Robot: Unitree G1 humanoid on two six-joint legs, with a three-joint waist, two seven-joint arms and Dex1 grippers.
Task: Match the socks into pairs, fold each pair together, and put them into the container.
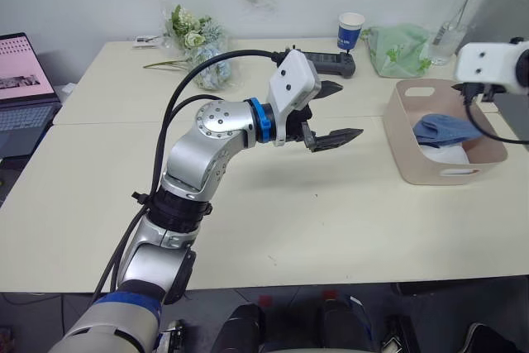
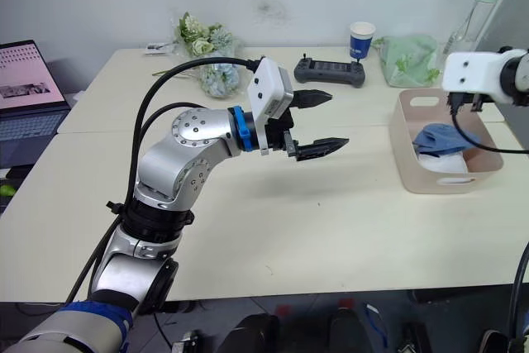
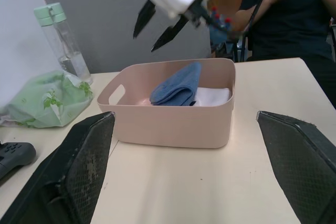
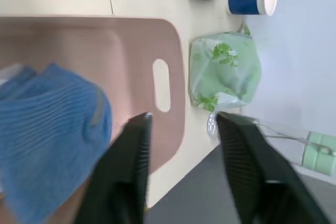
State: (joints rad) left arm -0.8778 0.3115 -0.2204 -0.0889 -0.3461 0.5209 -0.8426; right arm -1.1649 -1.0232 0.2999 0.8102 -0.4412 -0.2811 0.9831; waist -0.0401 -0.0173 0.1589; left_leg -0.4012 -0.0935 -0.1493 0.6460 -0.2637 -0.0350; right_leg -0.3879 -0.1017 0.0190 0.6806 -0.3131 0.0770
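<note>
The pale pink container (image 1: 411,164) stands at the table's right side. Inside it lie a folded light blue sock pair (image 1: 442,128) and white socks (image 1: 450,155) beneath. My left gripper (image 1: 337,112) hovers open and empty over the middle of the table, pointing toward the container (image 3: 173,124), well short of it. My right gripper (image 3: 145,42) is closing, still empty, just above the container's far end, over the blue socks (image 4: 47,145). Its fingers (image 4: 131,171) hold nothing.
Behind the container sit a pale green cloth bag (image 1: 397,49), a blue-and-white paper cup (image 1: 350,31) and a clear bottle (image 1: 459,14). A black controller (image 1: 331,62) and a flower bunch (image 1: 198,43) lie further left. A laptop (image 1: 21,88) is at far left. A person (image 3: 294,14) sits beyond the table.
</note>
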